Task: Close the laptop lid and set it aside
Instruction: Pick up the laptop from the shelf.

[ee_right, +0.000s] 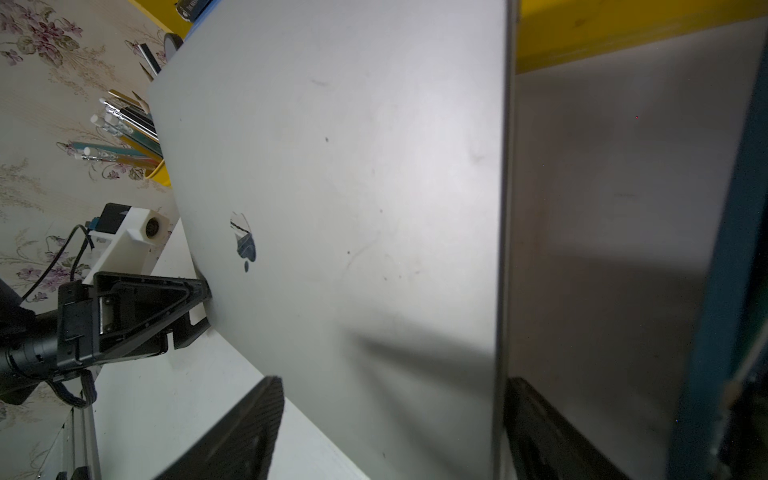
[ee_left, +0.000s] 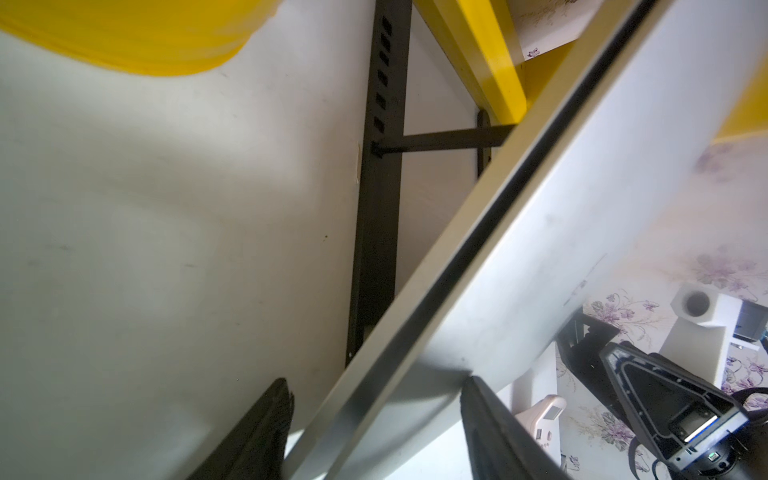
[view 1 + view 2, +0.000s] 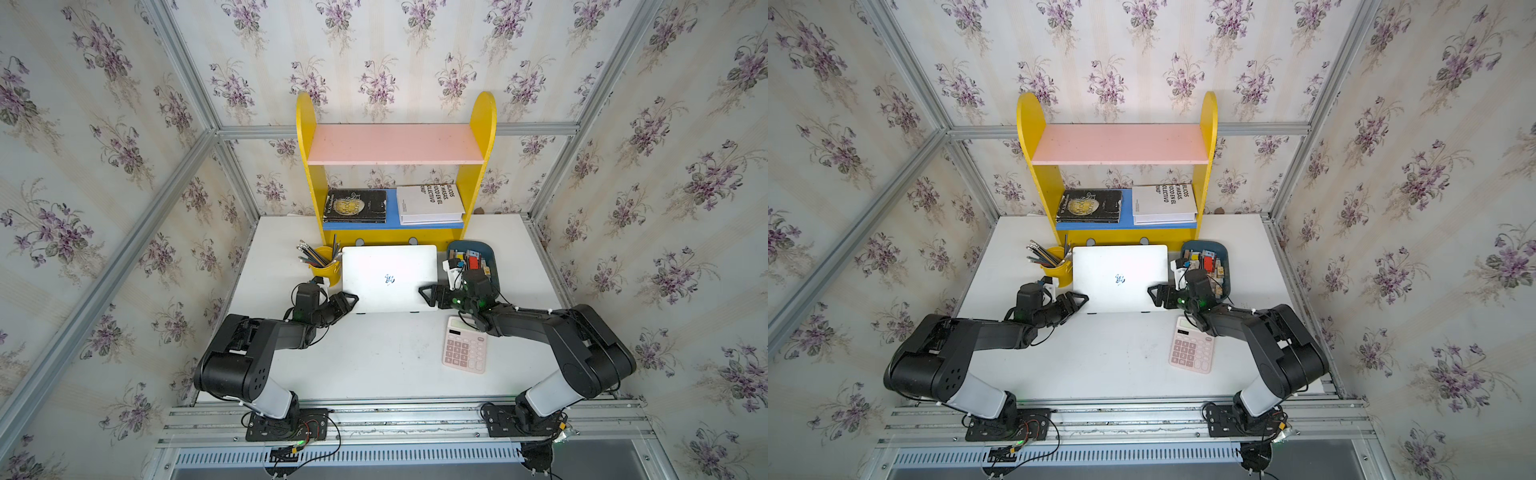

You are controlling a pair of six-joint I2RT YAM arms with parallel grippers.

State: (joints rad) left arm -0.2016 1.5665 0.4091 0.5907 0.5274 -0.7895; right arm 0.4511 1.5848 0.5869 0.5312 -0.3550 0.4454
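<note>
Smooth white table (image 3: 374, 353) carries a slim, round-cornered silver laptop (image 3: 388, 266).

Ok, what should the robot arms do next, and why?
Probably squeeze both grippers shut. The laptop is already closed, and the left gripper and right gripper each straddle a side edge with jaws open, so gripping comes before lifting.

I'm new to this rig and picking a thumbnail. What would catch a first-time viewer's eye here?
The closed silver laptop in the middle of the scene stands out, with the left gripper and right gripper open astride its side edges. Behind it rises a bright yellow shelf with a pink top board, and a pink calculator lies in front, near the right arm.
</note>
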